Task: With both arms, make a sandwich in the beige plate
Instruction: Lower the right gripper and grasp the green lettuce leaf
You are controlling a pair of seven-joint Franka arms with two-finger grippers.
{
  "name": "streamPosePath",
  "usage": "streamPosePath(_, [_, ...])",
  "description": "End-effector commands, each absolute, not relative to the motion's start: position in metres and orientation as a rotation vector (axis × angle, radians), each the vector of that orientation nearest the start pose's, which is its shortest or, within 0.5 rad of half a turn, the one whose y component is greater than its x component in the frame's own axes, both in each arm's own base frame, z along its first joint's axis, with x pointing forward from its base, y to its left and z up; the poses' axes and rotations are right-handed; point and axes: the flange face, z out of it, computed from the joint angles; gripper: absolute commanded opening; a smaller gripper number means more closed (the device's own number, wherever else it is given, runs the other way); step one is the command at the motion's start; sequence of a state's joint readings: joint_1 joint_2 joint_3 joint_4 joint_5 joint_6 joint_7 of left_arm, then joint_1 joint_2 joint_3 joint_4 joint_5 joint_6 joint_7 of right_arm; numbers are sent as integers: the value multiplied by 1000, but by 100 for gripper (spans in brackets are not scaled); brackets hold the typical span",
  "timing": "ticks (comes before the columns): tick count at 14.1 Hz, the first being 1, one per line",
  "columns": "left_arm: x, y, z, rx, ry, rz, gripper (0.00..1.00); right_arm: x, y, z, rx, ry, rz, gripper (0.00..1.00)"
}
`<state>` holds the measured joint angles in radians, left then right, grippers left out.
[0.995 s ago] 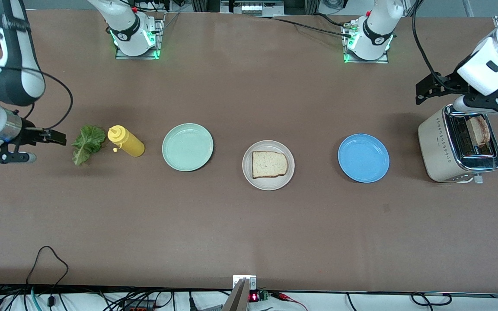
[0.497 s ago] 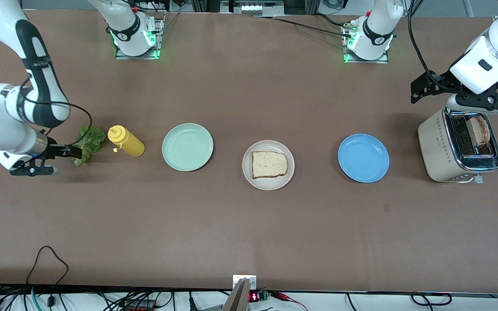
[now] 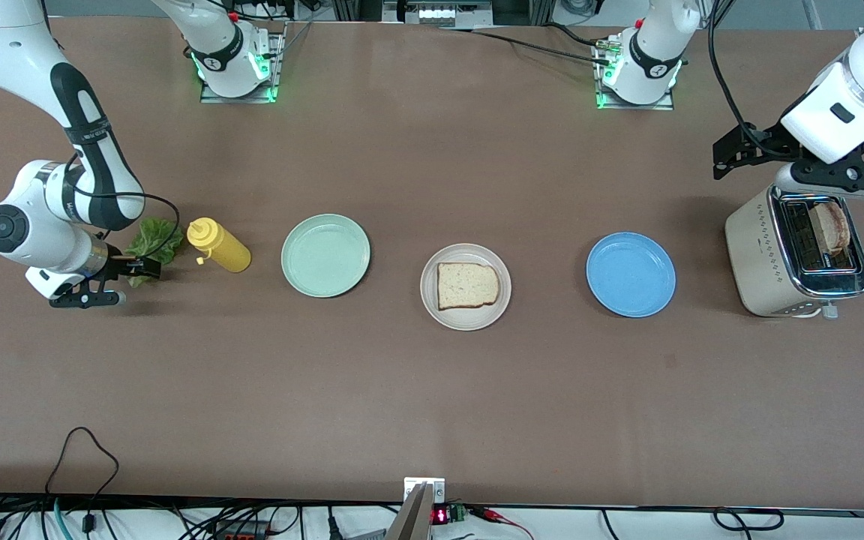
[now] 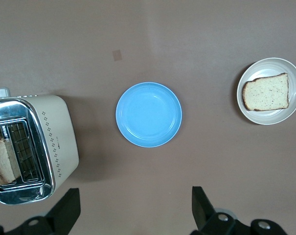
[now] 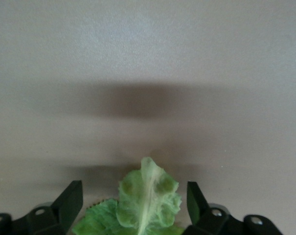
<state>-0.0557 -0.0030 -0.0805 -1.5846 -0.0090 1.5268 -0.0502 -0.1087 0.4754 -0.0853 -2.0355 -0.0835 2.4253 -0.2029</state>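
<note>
the sandwich is only begun: one bread slice is laid on the beige plate, between the mint-green plate and the blue plate. the lettuce leaf is not yet lifted; it lies beside the yellow bottle and is straddled by the parted fingers of the right gripper. a second slice is seen in the toaster, over which the left gripper is held wide and empty.
</note>
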Motion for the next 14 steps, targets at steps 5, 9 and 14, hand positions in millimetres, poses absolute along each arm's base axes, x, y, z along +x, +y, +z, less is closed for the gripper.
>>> streamPosePath(5, [547,-73,622,-3156,144,95,100,571,-126,196,-3199,-254,182,11])
streamPosePath(9, [548,-69,621,-3155,132,99,100,574,-124,214,-3191,-322,182,0])
streamPosePath(14, [548,-71,620,-3152,139,99,100,586,-123,295,-3177,-586,53,0])
